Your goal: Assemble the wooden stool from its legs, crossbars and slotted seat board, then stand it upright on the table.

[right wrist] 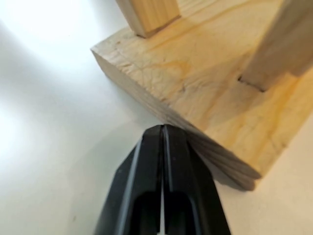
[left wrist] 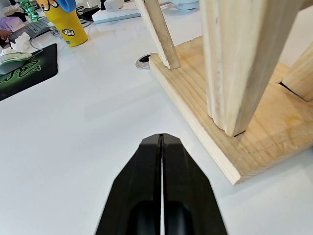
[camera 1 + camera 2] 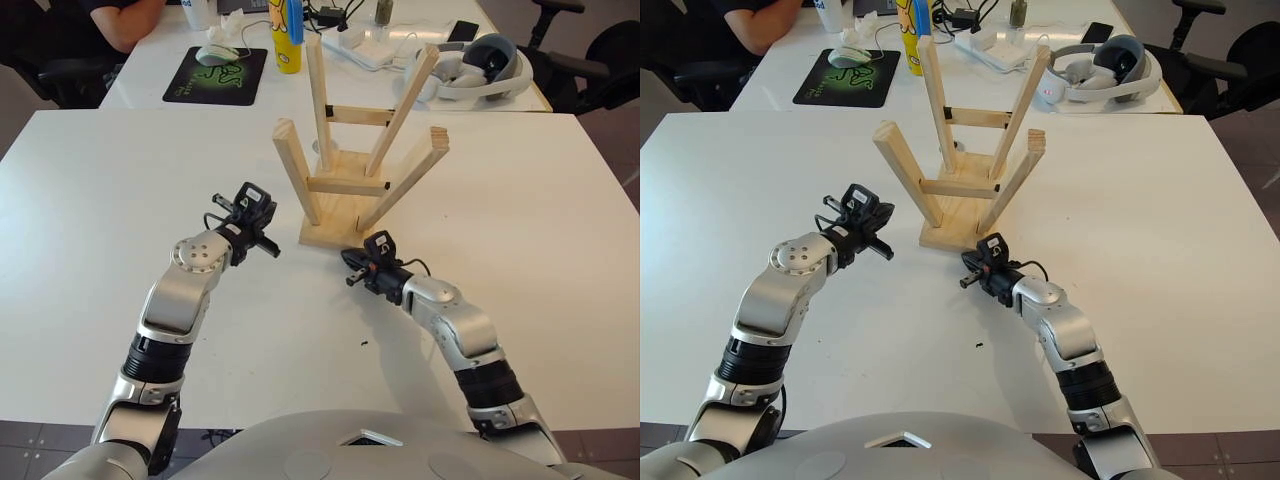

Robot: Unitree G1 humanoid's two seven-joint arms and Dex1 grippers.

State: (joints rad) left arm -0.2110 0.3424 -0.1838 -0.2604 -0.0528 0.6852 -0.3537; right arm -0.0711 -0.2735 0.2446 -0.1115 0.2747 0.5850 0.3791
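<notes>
Low in the centre of the left eye view, the left gripper [image 3: 264, 238] and right gripper [image 3: 352, 266] are held over the white table [image 3: 100, 200], each clenched on nothing, just beside the seat board [image 3: 330, 228]. The wooden stool [image 3: 350, 165] is set upside down at upper centre, with its legs [image 3: 295, 170] raised. Behind it, a yellow bottle [image 3: 288, 38] and a headset [image 3: 480, 65] are seen.

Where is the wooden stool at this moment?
In the left eye view the stool sits upside down, seat board on the table, just beyond the left gripper and right gripper.
</notes>
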